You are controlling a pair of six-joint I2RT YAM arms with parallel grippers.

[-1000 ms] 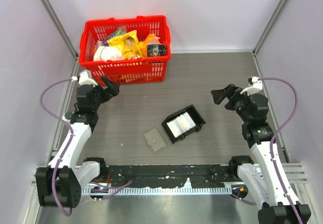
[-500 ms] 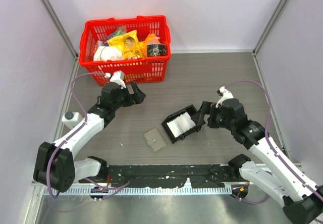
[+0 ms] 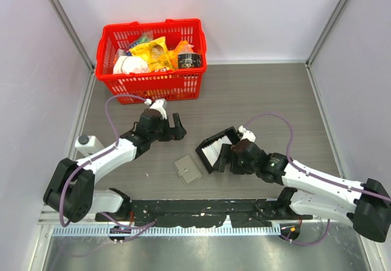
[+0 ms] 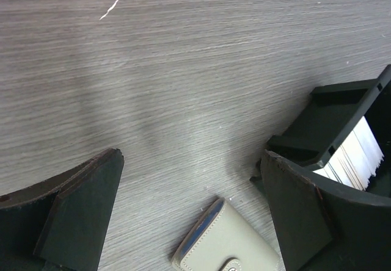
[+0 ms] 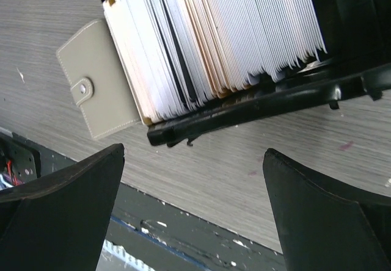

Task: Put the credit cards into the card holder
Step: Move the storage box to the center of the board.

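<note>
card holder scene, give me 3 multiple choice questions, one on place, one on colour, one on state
1. Where does the card holder lie relative to the black tray?
A. inside it
B. beside it, on the table
C. on top of it

2. What colour is the basket?
A. blue
B. green
C. red

3. How does the right end effector stand?
A. open, holding nothing
B. shut on a card
C. shut on the card holder

Answers:
1 B: the top view shows it flat on the table next to the tray's near-left corner.
2 C: its mesh walls and rim are red.
3 A: the right wrist view shows its fingers wide apart with nothing between them.
</note>
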